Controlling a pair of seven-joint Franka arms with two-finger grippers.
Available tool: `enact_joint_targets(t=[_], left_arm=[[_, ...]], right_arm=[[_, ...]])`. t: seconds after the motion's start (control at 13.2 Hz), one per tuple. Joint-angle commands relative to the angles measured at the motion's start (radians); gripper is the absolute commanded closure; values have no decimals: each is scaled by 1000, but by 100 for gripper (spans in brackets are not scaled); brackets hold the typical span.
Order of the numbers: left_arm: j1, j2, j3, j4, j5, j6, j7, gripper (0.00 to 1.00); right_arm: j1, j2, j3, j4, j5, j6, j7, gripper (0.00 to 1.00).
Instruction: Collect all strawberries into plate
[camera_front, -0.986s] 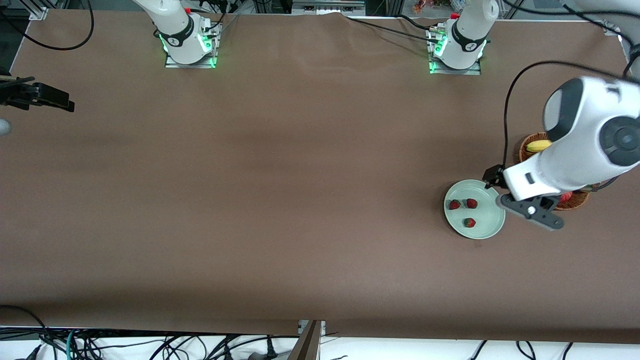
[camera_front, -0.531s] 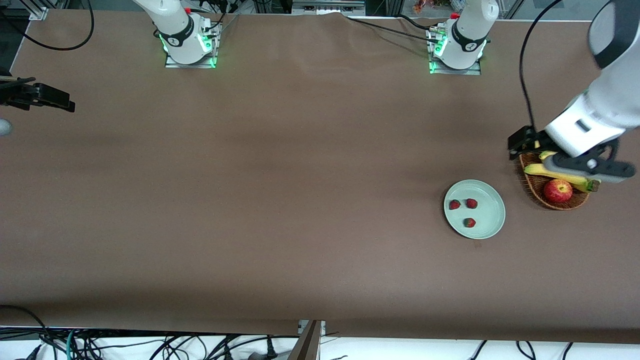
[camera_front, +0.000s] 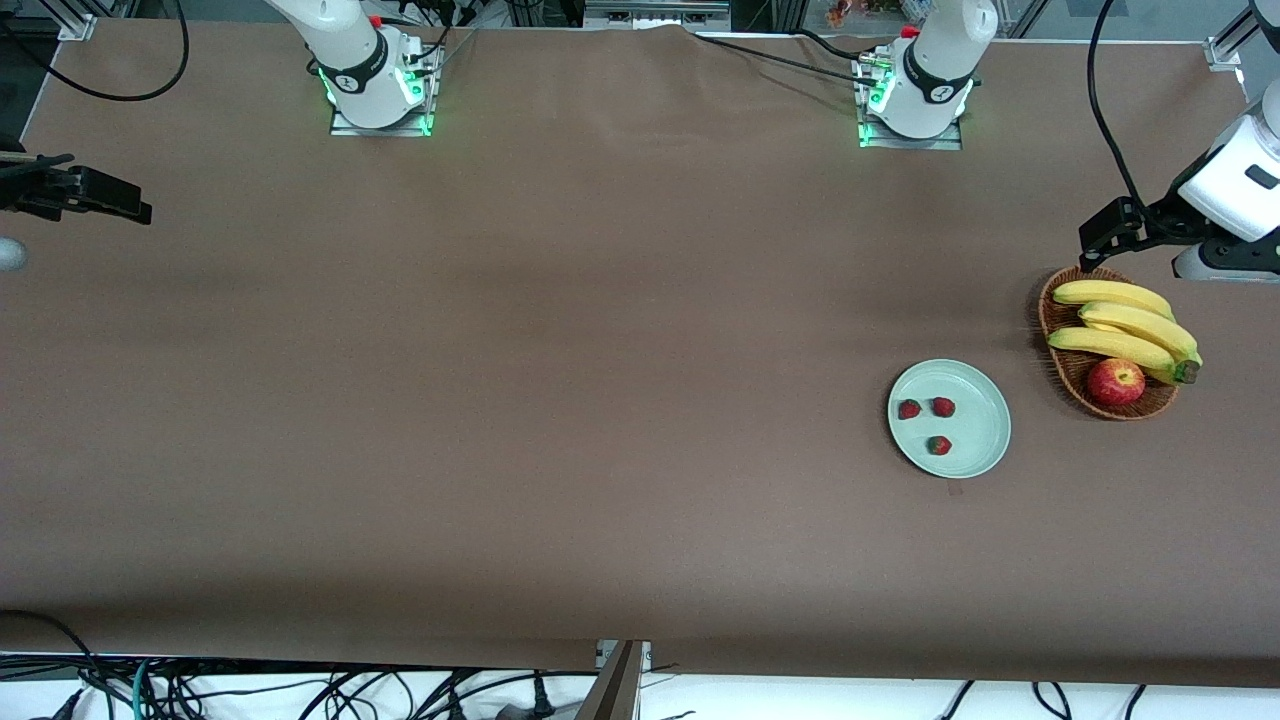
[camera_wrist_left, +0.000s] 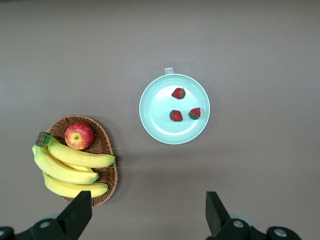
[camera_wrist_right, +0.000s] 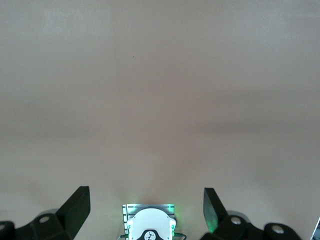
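Three strawberries (camera_front: 908, 409) (camera_front: 943, 406) (camera_front: 939, 445) lie in the pale mint-green plate (camera_front: 975, 425), toward the left arm's end of the table. In the left wrist view the strawberries (camera_wrist_left: 178, 93) (camera_wrist_left: 175, 115) (camera_wrist_left: 195, 113) show apart from each other in the plate (camera_wrist_left: 157, 107). My left gripper (camera_front: 1225, 265) is up in the air at the table's end, beside the basket; it is open and empty (camera_wrist_left: 147, 215). My right gripper (camera_front: 90, 195) waits at the right arm's end of the table, open and empty (camera_wrist_right: 145, 207), over bare table.
A brown wicker basket (camera_front: 1068, 378) stands beside the plate, closer to the left arm's end. It holds a bunch of bananas (camera_front: 1120, 320) and a red apple (camera_front: 1115, 381). The basket (camera_wrist_left: 106, 142) also shows in the left wrist view. The right arm's base (camera_wrist_right: 150, 225) shows in the right wrist view.
My left gripper has risen from beside the plate, passed over the basket and moved out toward the table's end. The basket's fruit is now uncovered. The strawberries and right arm have not moved.
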Motion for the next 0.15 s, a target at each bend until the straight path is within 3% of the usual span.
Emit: enact_joint_targets(t=[0.0,0.08], left_arm=[[-13,-14,13,-12,-27,-2,-6,0],[-12,-14,14,-12,-26,-10,-6,0]], right_arm=[[2,0,3,12,-7,-7,11,0],[2,2,3,14,-7,-7,11,0]])
